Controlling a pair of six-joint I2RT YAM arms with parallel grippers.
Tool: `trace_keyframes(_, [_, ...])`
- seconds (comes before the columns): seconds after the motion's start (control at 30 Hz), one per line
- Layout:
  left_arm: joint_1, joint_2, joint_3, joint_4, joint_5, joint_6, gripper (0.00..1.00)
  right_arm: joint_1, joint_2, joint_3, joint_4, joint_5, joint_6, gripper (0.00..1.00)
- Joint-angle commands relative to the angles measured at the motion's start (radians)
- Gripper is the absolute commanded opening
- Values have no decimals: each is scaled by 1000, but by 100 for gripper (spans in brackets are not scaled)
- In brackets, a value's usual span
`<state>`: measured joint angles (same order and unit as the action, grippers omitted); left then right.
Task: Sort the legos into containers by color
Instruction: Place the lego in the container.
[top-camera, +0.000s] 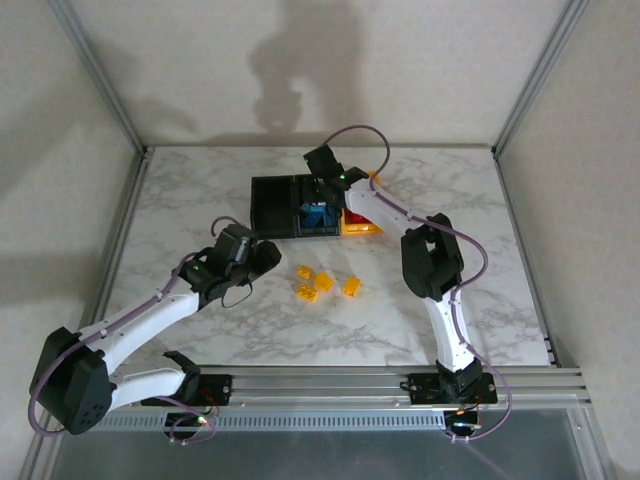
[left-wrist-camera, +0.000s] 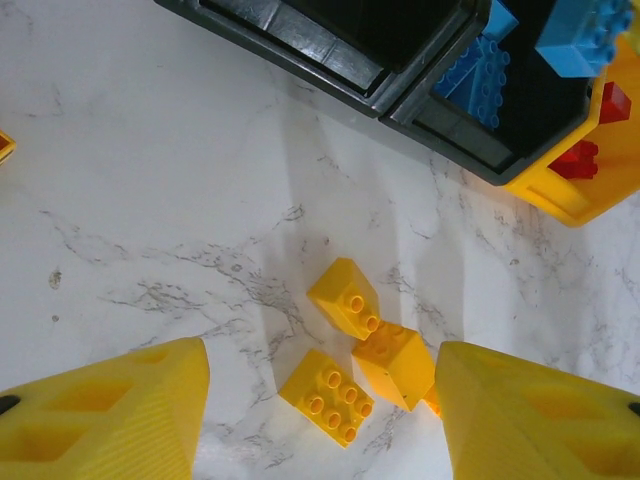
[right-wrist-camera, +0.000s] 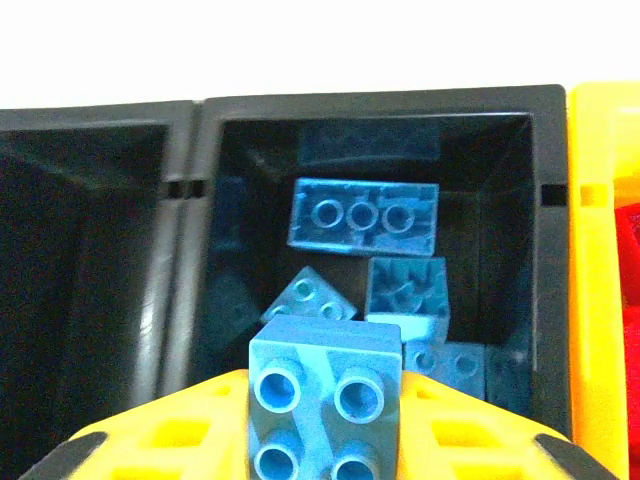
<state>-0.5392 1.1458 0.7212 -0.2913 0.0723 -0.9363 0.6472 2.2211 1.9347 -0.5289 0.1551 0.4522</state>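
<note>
Left jaws hang low over the bench (top-camera: 200, 190), spread wide, nothing between them. Just below them we note four yellow legos (top-camera: 324, 281) loose on the marble in a small cluster, near the bins but apart from them. Behind these, three bins stand side by side, touching: left black bin (top-camera: 270, 205), middle black bin (right-wrist-camera: 370, 100) holding blue legos (right-wrist-camera: 365, 213), and yellow bin (left-wrist-camera: 560, 195) holding red legos (left-wrist-camera: 580, 160). Right jaws sit above the middle black bin, pinching a blue brick (right-wrist-camera: 325, 385), its studs facing the wrist camera.
</note>
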Motion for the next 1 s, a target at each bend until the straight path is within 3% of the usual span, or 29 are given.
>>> trace_keyframes(0.0, [11, -14, -13, -11, 0, -13, 62, -11, 79, 101, -67, 12, -25, 33])
trace_keyframes(0.17, [11, -5, -13, -10, 0, -12, 62, -17, 163, 218, -91, -7, -30, 35])
trace_keyframes(0.33, [13, 1, -13, -15, -6, -15, 62, -18, 176, 253, -91, -12, -24, 57])
trace_keyframes(0.5, [15, -2, -9, -33, -26, -28, 63, -17, 144, 236, -85, -17, -29, 60])
trace_keyframes(0.77, [45, -22, 23, -149, -110, -50, 69, 4, -115, -46, 78, -70, -34, 61])
trace_keyframes(0.97, [135, -33, 47, -272, -209, -64, 71, 43, -315, -266, 139, -101, -32, 61])
